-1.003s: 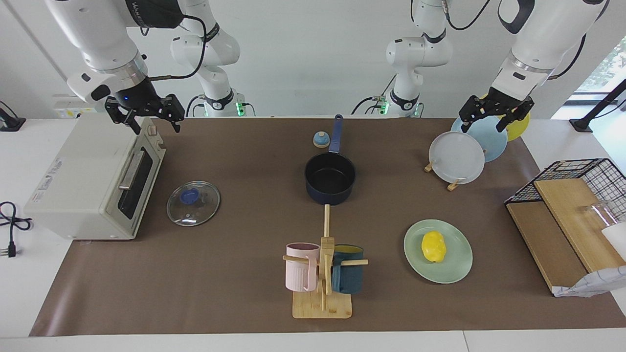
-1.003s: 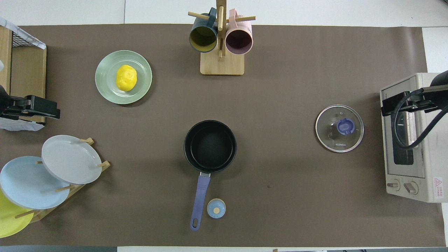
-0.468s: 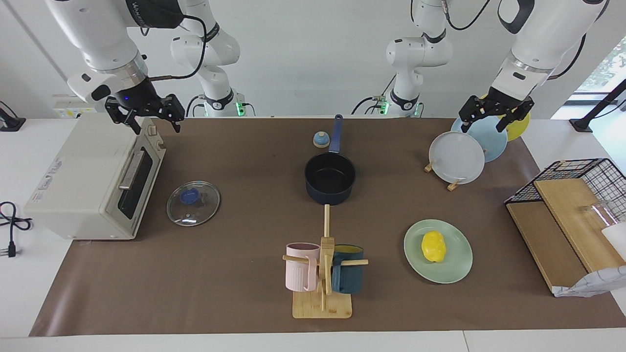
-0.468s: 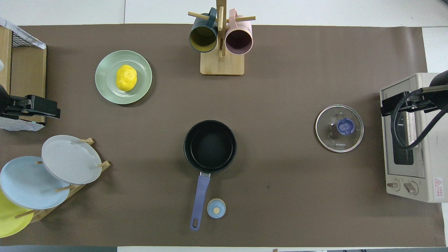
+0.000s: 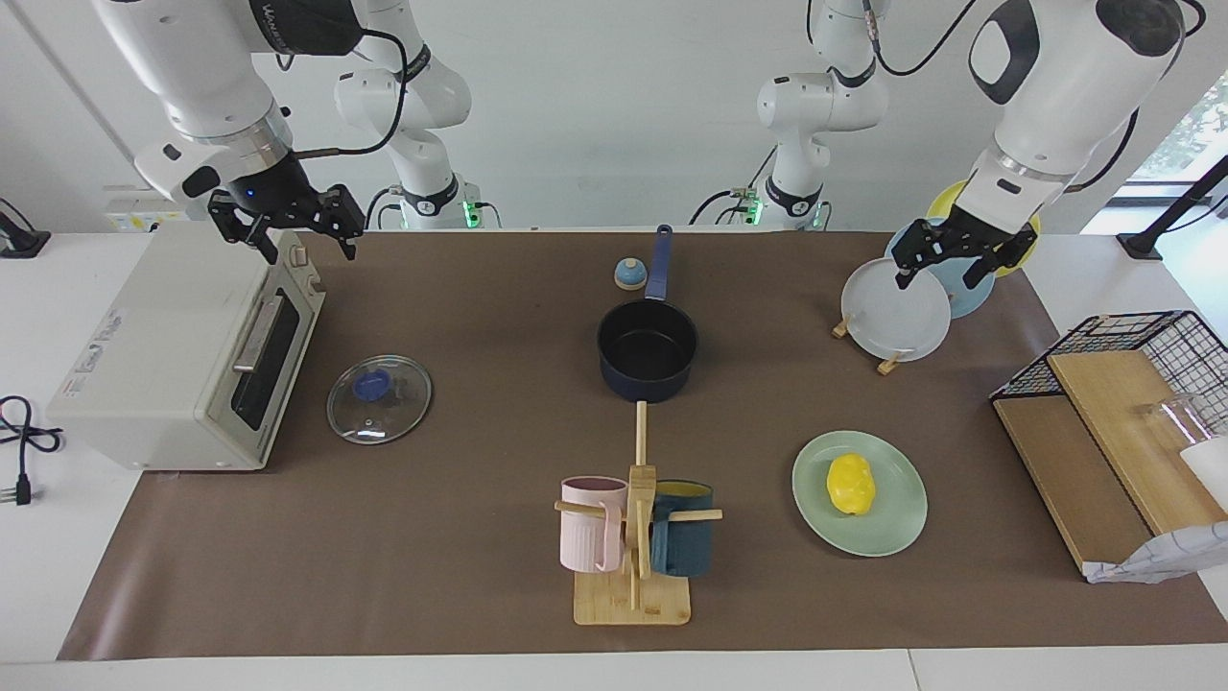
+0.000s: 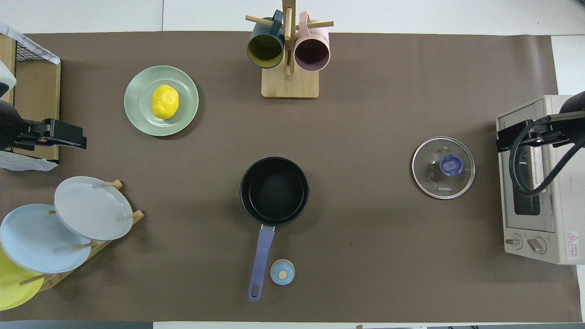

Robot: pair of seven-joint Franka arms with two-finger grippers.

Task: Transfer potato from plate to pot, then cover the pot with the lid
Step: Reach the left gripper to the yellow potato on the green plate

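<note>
The yellow potato (image 5: 850,484) lies on the mint-green plate (image 5: 897,526), toward the left arm's end of the table; the overhead view shows the potato (image 6: 165,101) and plate (image 6: 137,112) too. The navy pot (image 5: 648,350) stands empty mid-table with its handle toward the robots, also in the overhead view (image 6: 274,191). The glass lid (image 5: 403,403) lies flat on the mat in front of the toaster oven, also in the overhead view (image 6: 429,157). My left gripper (image 5: 935,280) hangs open and empty in the air by the plate rack. My right gripper (image 5: 309,253) hangs open and empty over the toaster oven's corner.
A toaster oven (image 5: 163,355) stands at the right arm's end. A rack of plates (image 5: 895,309) and a wire basket with wooden boards (image 5: 1113,403) stand at the left arm's end. A mug tree (image 5: 633,537) stands farthest from the robots. A small blue bell (image 5: 629,274) sits beside the pot handle.
My left gripper has come down and moved a little toward the table's middle, by the plate rack. My right gripper has hardly moved. Nothing on the table has moved.
</note>
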